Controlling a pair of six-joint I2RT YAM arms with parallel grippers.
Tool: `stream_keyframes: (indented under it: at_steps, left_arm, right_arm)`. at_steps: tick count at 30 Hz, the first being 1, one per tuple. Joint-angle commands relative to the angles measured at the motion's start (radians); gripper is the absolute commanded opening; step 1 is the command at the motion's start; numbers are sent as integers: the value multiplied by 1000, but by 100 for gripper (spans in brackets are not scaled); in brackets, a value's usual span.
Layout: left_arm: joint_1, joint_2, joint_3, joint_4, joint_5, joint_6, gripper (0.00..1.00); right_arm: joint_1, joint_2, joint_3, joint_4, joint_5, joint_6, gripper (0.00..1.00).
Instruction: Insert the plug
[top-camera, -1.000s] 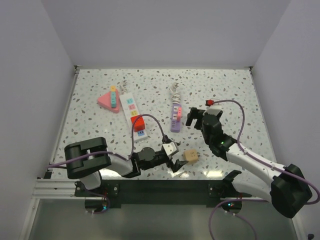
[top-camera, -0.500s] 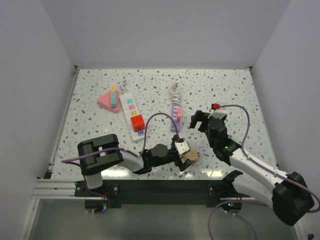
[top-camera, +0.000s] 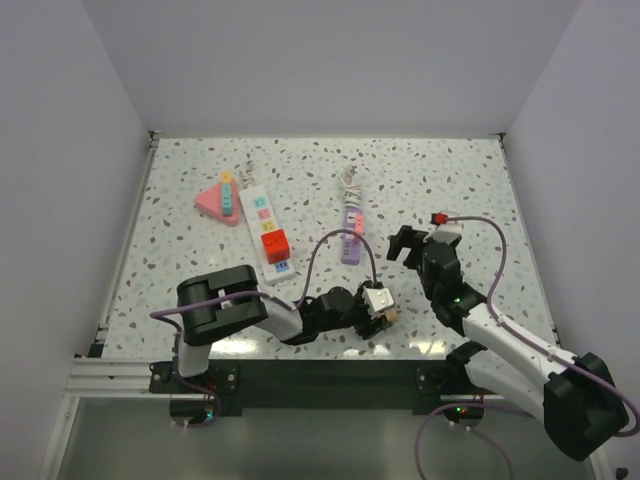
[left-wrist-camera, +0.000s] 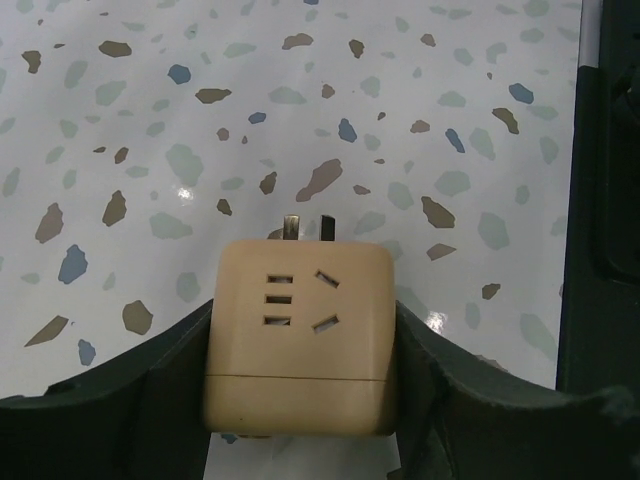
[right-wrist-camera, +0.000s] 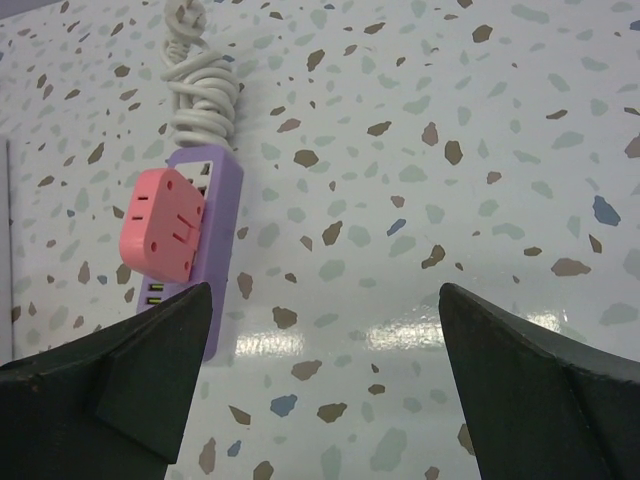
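The plug (left-wrist-camera: 297, 335) is a tan cube with slots on its upper face and two metal prongs (left-wrist-camera: 305, 226) pointing away from me. My left gripper (left-wrist-camera: 297, 345) is shut on its two sides, low over the table near the front edge (top-camera: 383, 310). My right gripper (right-wrist-camera: 325, 295) is open and holds nothing. It hovers just right of the purple power strip (right-wrist-camera: 190, 255), which carries a pink adapter (right-wrist-camera: 160, 225). In the top view that strip (top-camera: 351, 240) lies at mid-table, with the right gripper (top-camera: 402, 243) beside it.
A white power strip (top-camera: 266, 230) with a red cube adapter (top-camera: 274, 243) lies left of centre. A pink triangular socket block (top-camera: 219, 199) sits at the far left. The purple strip's white cord (right-wrist-camera: 200, 85) is coiled at its far end.
My left gripper has moved right to the tan plug and shut on it. The right arm has drifted slightly right and toward the front.
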Motion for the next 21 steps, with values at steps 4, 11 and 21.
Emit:
stream_keyframes:
  at_steps: [4, 11, 21]
  left_arm:
    - [-7, 17, 45, -24, 23, 13, 0]
    - [77, -228, -131, 47, 165, -17, 0]
    - [281, -615, -300, 31, 525, -86, 0]
  right_arm:
    - [-30, -48, -11, 47, -36, 5, 99]
    - [-46, -102, 1, 19, -62, -18, 99]
    - [-49, -131, 9, 51, -180, -39, 99]
